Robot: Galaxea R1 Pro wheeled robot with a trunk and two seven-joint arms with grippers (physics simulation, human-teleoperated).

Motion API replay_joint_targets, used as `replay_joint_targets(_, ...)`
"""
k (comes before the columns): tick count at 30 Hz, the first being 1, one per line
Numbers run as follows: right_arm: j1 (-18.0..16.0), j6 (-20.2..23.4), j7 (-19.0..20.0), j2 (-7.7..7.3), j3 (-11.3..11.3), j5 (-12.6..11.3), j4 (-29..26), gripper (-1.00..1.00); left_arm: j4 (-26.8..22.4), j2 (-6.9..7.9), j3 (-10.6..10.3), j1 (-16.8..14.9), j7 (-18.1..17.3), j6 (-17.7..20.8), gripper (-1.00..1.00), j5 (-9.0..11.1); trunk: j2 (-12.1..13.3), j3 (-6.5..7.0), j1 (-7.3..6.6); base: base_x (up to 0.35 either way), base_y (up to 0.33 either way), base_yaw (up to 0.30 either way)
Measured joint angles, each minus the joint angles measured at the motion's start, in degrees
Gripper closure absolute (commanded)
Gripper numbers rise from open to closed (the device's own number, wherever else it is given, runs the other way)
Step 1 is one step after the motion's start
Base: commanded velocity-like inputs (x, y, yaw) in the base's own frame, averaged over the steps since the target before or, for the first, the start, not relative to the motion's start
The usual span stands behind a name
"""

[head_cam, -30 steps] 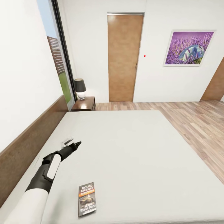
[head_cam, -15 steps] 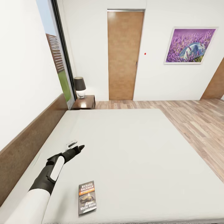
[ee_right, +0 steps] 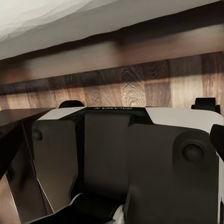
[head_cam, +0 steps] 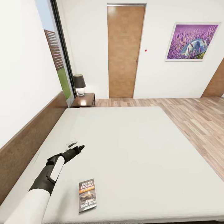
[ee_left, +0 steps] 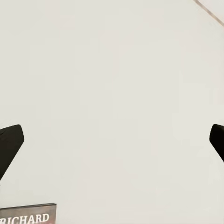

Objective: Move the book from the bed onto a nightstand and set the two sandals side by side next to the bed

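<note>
The book lies flat near the front edge of the off-white bed, cover up with its "Richard Bachman" lettering. My left gripper hovers over the mattress, beyond the book and slightly to its left. In the left wrist view this gripper is open, its fingertips wide apart over bare mattress, and the book's top edge is at the frame's border. The nightstand with its lamp stands past the bed's far left corner. The sandals are out of view. In the right wrist view the right gripper has dark fingertips spread wide.
A dark wooden headboard runs along the left wall under a tall window. A wooden door and a purple picture are on the far wall. Wood floor lies right of the bed. The right wrist view faces the robot's own body and the bed frame.
The head view has shifted, so the door and wall sit higher in the picture. My left gripper moved slightly back and right over the mattress, then held still. The book stays put.
</note>
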Motion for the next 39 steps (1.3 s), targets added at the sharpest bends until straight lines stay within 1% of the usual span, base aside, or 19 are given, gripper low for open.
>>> replay_joint_targets(7, 0.00, -0.01, -0.07, 0.00, 0.00, -0.02, -0.01, -1.00, 0.10, 0.01, 0.02, 0.00, 0.16, -0.01, -1.00, 0.07, 0.00, -0.63, 0.00, 0.000, 0.000, 0.000)
replay_joint_targets(9, 0.00, -0.02, -0.07, 0.00, 0.00, -0.01, 0.01, -1.00, 0.21, 0.02, 0.04, 0.00, 1.06, -0.02, -1.00, 0.07, 0.00, -0.81, 0.00, 0.000, 0.000, 0.000)
replay_joint_targets(11, 0.00, -0.02, -0.08, 0.00, 0.00, -0.02, 0.00, -1.00, 0.59, 0.02, 0.12, 0.00, 2.98, -0.04, -1.00, -0.12, 0.00, -0.99, 0.00, 0.000, 0.000, 0.000)
replay_joint_targets(13, 0.00, -0.02, -0.03, 0.00, 0.00, -0.02, -0.01, -1.00, 1.44, 0.00, 0.28, -0.01, 7.28, -0.07, -1.00, -0.40, 0.00, -1.17, 0.00, 0.000, 0.000, 0.000)
replay_joint_targets(14, 0.00, -0.02, -0.04, 0.00, 0.00, -0.01, 0.01, -1.00, 1.59, -0.02, 0.28, -0.01, 8.55, -0.09, -1.00, -0.39, 0.00, -1.26, 0.00, 0.000, 0.000, 0.000)
replay_joint_targets(15, 0.00, -0.02, -0.05, 0.00, 0.00, -0.02, 0.00, -1.00, 1.79, -0.07, 0.26, -0.01, 10.67, -0.10, -1.00, -0.40, 0.00, -1.35, 0.00, 0.000, 0.000, 0.000)
replay_joint_targets(18, 0.00, -0.02, 0.00, 0.00, 0.00, -0.02, 0.00, -1.00, 2.11, -0.39, 0.05, -0.01, 14.66, 0.00, -1.00, -0.35, 0.00, -1.63, 0.00, 0.000, 0.000, 0.000)
replay_joint_targets(39, 0.00, -0.02, -0.15, -0.09, 0.00, -0.10, -0.01, -1.00, 1.83, -0.51, -0.49, -0.01, 14.84, 0.01, -1.00, -0.30, 0.00, -3.52, 0.00, 0.000, 0.000, 0.000)
